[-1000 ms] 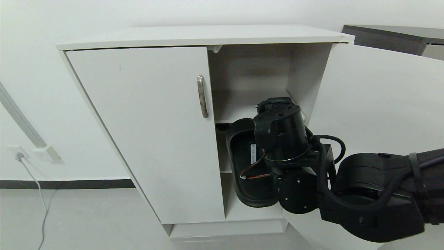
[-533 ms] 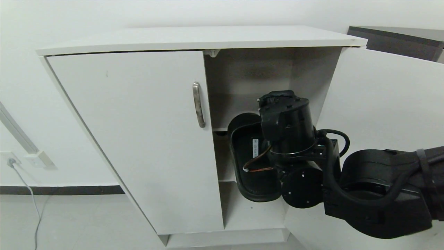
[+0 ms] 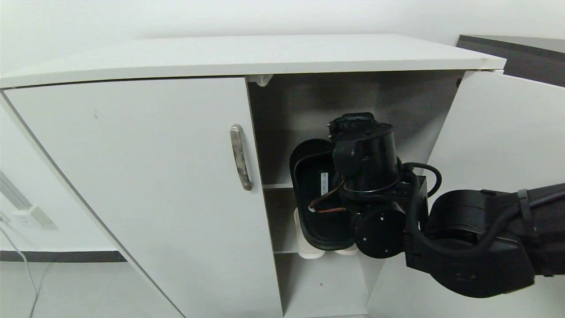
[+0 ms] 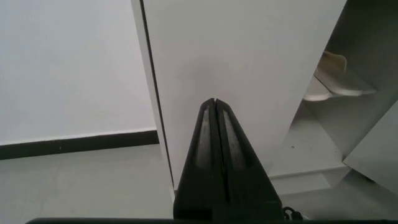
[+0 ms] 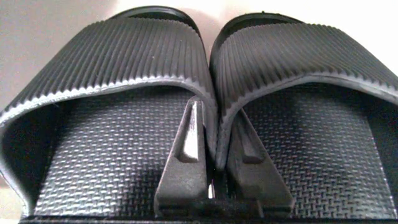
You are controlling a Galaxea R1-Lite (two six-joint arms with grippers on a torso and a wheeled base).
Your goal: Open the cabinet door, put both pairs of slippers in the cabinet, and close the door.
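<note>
The cabinet [image 3: 247, 55] has its left door [image 3: 132, 176] shut and its right door [image 3: 499, 145] swung wide. Inside, a white pair of slippers [image 3: 309, 251] lies on a lower shelf [image 3: 284, 252]; how many white ones there are is hard to count from here, probably two. Two black slippers [image 3: 314, 198] hang upright at the open half, in front of the shelves. The right gripper [image 5: 216, 124] is clenched on their two adjoining side walls, pinched together. The left gripper [image 4: 215, 102] is clenched on nothing, its fingers pressed flat together, facing the shut left door.
</note>
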